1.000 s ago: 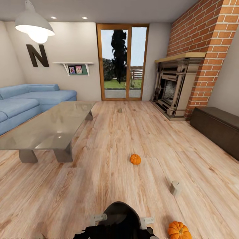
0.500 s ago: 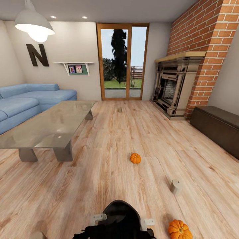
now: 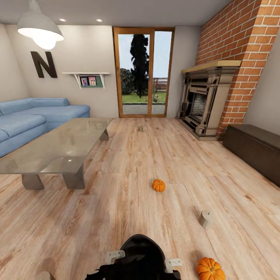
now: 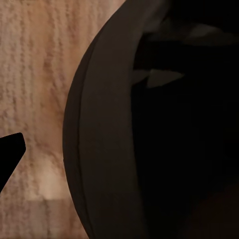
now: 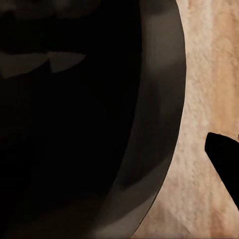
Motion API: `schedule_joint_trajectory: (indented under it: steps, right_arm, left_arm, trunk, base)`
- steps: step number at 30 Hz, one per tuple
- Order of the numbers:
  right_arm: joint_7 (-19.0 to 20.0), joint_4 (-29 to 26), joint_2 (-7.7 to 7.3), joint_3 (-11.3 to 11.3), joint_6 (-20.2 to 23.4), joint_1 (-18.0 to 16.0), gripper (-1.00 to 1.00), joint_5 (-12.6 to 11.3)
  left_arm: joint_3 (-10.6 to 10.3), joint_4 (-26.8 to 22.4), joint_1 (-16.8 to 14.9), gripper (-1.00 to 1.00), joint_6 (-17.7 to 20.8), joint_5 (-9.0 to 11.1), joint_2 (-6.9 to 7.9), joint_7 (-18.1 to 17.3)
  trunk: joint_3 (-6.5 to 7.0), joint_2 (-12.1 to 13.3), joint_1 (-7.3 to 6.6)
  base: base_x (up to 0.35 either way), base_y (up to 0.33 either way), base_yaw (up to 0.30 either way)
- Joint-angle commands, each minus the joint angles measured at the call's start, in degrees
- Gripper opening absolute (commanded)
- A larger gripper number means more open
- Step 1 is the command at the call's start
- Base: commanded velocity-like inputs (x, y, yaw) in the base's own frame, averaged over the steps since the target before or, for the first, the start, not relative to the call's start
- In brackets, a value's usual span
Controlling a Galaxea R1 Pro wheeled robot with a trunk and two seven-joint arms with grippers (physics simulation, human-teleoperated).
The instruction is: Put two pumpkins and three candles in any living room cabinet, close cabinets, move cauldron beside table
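The black cauldron [image 3: 140, 258] sits low in the head view, right in front of me, and its dark rim [image 4: 99, 149] looms close in both wrist views. A dark fingertip [image 4: 9, 155] of my left gripper stands outside its wall; the right fingertip [image 5: 224, 159] does the same on the other side. Their partner fingers are lost in the dark. One pumpkin [image 3: 158, 185] lies mid-floor and another [image 3: 210, 269] beside the cauldron. A candle [image 3: 206, 218] stands near them and one more [image 3: 140, 128] far off. The cabinet [image 3: 252, 149] lines the right wall, fronts shut. The glass table [image 3: 58, 149] is at left.
A blue sofa [image 3: 31, 118] stands behind the table at the left. A brick fireplace [image 3: 206, 103] fills the far right corner and a glass door [image 3: 143, 72] the back wall. Wood floor [image 3: 128, 171] stretches between table and cabinet.
The whole picture has shifted very slightly, so the camera moved a little. The cauldron's top edge now shows a touch higher in the head view.
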Motion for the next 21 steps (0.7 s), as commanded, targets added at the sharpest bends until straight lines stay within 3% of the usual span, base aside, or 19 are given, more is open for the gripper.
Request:
schedule_joint_trajectory:
  steps: [1,6,21]
  right_arm:
    - [-0.2,0.1,0.00,0.4,-0.2,0.0,-1.00,-0.1]
    - [-0.2,0.1,0.00,0.4,-0.2,0.0,-1.00,-0.1]
    - [-0.2,0.1,0.00,0.4,-0.2,0.0,-1.00,-0.1]
  left_arm:
    - [-0.4,-0.1,0.0,-1.00,0.2,0.6,0.06,0.0]
    - [-0.4,-0.1,0.1,-1.00,-3.3,1.0,0.13,0.0]
    - [-0.4,-0.1,0.1,-1.00,-3.7,1.1,0.18,0.0]
  trunk:
    - [-0.05,0.0,-0.01]
    - [-0.05,0.0,-0.01]
    - [-0.05,0.0,-0.01]
  base:
    - [0.000,0.000,0.000]
    - [0.000,0.000,0.000]
    - [0.000,0.000,0.000]
